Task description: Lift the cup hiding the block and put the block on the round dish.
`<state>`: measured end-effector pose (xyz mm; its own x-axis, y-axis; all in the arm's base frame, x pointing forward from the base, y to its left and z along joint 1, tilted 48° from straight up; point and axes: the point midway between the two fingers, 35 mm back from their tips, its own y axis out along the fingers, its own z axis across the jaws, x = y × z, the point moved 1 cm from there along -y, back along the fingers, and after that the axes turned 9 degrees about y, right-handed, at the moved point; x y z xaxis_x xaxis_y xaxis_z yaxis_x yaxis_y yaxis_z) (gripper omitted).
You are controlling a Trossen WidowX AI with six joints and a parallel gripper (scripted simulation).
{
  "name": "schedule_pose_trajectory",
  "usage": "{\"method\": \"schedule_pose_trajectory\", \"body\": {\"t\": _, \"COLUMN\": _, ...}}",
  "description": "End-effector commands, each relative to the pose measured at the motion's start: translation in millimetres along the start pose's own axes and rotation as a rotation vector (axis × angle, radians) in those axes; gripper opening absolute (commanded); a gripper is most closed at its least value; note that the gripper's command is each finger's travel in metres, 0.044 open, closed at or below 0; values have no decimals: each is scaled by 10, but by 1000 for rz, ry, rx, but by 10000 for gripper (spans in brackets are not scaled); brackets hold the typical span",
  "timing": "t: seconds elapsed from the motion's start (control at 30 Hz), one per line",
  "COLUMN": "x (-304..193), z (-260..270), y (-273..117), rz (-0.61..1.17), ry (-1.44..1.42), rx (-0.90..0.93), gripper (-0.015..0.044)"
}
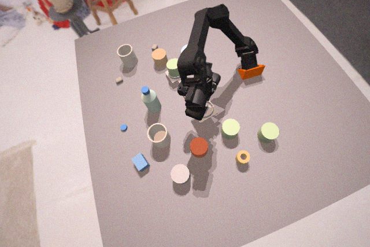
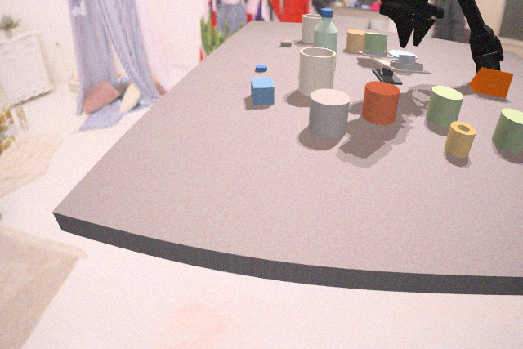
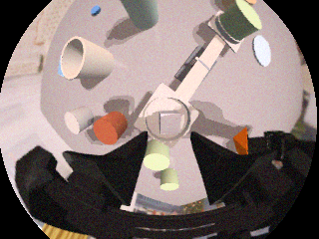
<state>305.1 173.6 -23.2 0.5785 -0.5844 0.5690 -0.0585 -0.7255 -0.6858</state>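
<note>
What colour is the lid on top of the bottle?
The bottle has a blue lid. The top view shows it best.

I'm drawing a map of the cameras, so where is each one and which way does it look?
Top: high above the table, looking steeply down; the arm and claw show.
Exterior: beyond the table's edge, just above the top, looking across it; the claw and parts of the arm show.
Wrist: on the arm by the claw, looking past its two fingers at the balance; part of the arm's base end shows by the orange wedge.
Top and exterior both show the blue cube.
</note>
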Motion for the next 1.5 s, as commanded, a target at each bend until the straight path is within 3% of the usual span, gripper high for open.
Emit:
{"method": "schedule_pose_trajectory", "body": {"t": 0.0, "x": 12, "z": -11, "y": 64, "rz": -6, "ry": -5, "rx": -4, "gripper": 260}}
{"method": "schedule_pose_trajectory", "body": {"t": 0.83, "x": 17, "z": -13, "y": 432, "rz": -7, "ry": -4, "rx": -4, "gripper": 260}}
{"method": "schedule_pose_trajectory", "body": {"t": 0.97, "x": 17, "z": -13, "y": 432, "rz": -7, "ry": -4, "rx": -4, "gripper": 155}}
{"method": "schedule_pose_trajectory", "body": {"t": 1.17, "x": 17, "z": -13, "y": 432, "rz": -7, "ry": -4, "rx": -4, "gripper": 115}}
{"method": "schedule_pose_trajectory", "body": {"t": 1.3, "x": 18, "z": -3, "y": 350, "rz": -6, "ry": -7, "rx": 3, "gripper": 10}}
{"method": "schedule_pose_trajectory", "body": {"t": 1.47, "x": 18, "z": 12, "y": 69, "rz": -4, "ry": -18, "rx": 28, "gripper": 0}}
